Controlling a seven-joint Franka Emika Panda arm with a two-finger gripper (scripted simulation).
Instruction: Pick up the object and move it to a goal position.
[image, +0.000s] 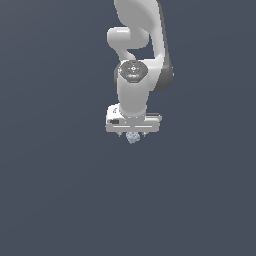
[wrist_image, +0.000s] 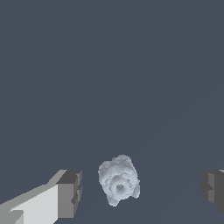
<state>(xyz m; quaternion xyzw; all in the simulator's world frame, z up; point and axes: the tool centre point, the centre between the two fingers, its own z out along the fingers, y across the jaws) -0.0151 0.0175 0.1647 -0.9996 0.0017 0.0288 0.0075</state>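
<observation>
Wrist view shows one object, a pale lumpy chunk, lying on the dark desk between two grey fingertips, with clear space on either side of it. The gripper is spread wide, grasping nothing. From the exterior view, a single white arm points straight down, its gripper directly over the object.

I see a flat, plain dark slate-blue counter filling both views, unmarked all over. One thing lies on it: the small pale blue-white lumpy object, resting directly on the surface.
</observation>
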